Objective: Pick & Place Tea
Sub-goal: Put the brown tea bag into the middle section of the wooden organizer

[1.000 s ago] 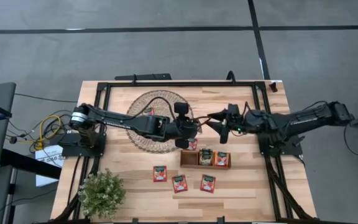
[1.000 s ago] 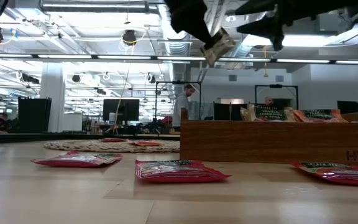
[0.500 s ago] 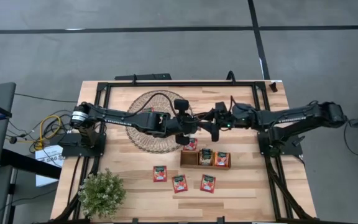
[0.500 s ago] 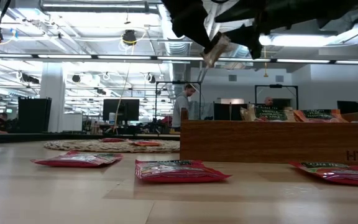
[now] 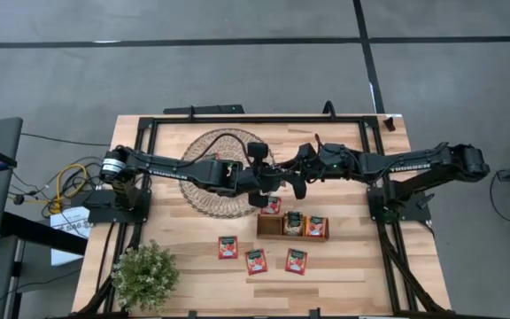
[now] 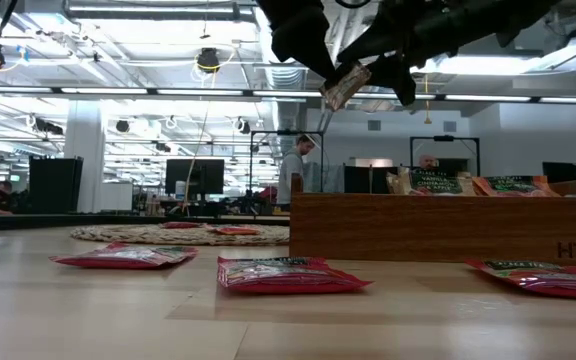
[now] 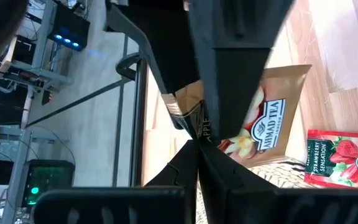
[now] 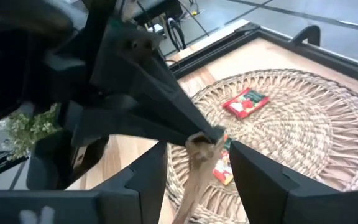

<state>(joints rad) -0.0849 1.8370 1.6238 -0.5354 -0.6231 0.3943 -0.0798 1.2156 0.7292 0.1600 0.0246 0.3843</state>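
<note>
A beige tea sachet [image 7: 263, 112] with a fruit picture hangs in the air over the edge of the wicker mat [image 5: 222, 173]. My left gripper [image 7: 197, 142] is shut on it, reaching in from the table's left [image 5: 275, 182]. My right gripper [image 8: 197, 149] comes from the table's right [image 5: 293, 180]. It is open, one finger on each side of the hanging sachet [image 8: 193, 171], with a gap on both sides. In the low view the sachet [image 6: 346, 85] hangs high above the wooden tray [image 6: 448, 228]. My left gripper pinches the beige sachet by one corner [image 7: 211, 132] between its two fingers. The fingers slant downward from the table's left. The sachet hangs below the fingertips [image 8: 207, 132], tilted and clear of the mat and the table.
The tray [image 5: 292, 226] holds sachets in its compartments. Three red sachets [image 5: 256, 260] lie flat on the table near its front, and one [image 5: 273, 206] lies by the tray's far left end. More red sachets [image 8: 245, 102] lie on the mat. A potted plant [image 5: 144, 275] stands at the near left corner.
My right gripper has moved toward the table's left, up to the sachet held by my left gripper. Its fingers now stand on either side of the sachet. The sachet has stayed hanging in place.
</note>
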